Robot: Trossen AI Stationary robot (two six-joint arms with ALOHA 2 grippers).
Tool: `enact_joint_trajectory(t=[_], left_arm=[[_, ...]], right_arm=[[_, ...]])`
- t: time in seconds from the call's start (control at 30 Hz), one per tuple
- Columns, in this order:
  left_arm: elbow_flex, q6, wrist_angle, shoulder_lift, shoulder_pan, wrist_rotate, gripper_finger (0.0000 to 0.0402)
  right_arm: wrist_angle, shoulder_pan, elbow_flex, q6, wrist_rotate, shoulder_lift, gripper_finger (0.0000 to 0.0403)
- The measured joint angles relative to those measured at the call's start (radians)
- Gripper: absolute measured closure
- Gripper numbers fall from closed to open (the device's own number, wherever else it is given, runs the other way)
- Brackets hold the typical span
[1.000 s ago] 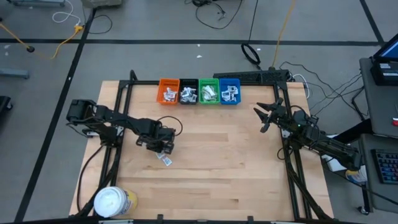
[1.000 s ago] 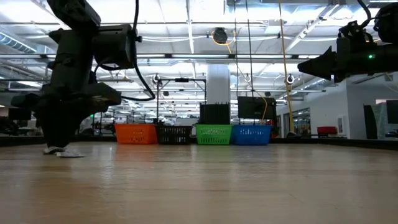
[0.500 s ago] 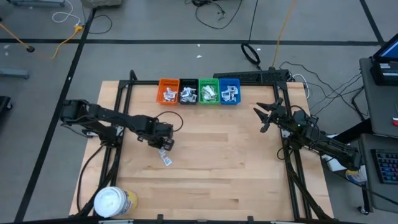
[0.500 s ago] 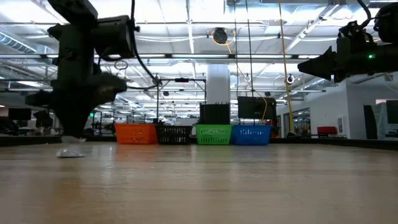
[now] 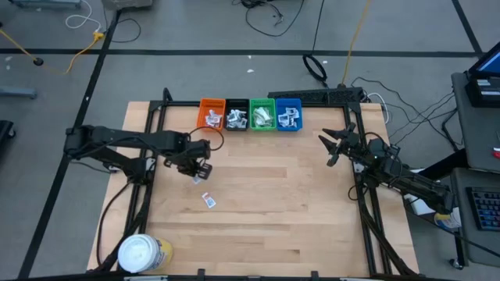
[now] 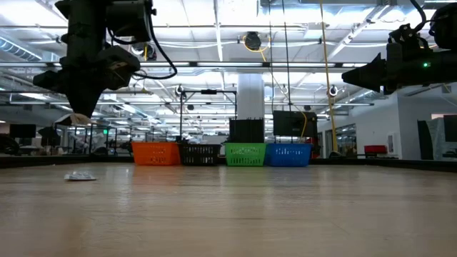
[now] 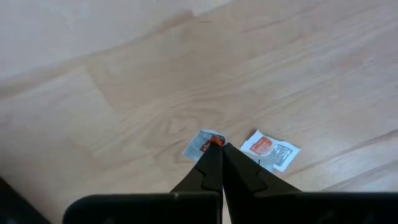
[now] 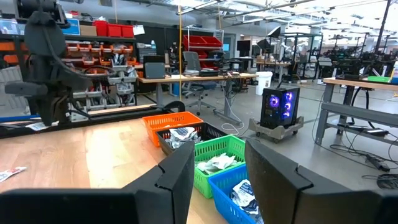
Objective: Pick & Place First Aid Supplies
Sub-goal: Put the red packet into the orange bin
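Most supplies already sit in the four bins (image 5: 251, 115) at the worktop's far edge — the left hand (image 7: 216, 148), pressed together on one sachet (image 7: 202, 144), hangs above the worktop; another packet (image 5: 208, 200) lies mid-worktop (right hand (image 5: 334, 146) spread, idle).

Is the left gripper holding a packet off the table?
Yes: the left gripper is shut on a packet, lifted above the wood, where another packet lies.
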Motion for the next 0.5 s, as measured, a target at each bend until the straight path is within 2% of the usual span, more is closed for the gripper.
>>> enact_joint_trajectory(t=[0.17,0.5], left_arm=[[0.027,0.038,-0.049,-0.012,0.036,-0.001,0.0401],[0.128,0.303,-0.108,0.075,0.330,0.025,0.0401]], right_arm=[[0.000,0.000,0.000,0.000,0.000,0.000,0.0264],[0.000,0.000,0.000,0.000,0.000,0.000,0.0264]])
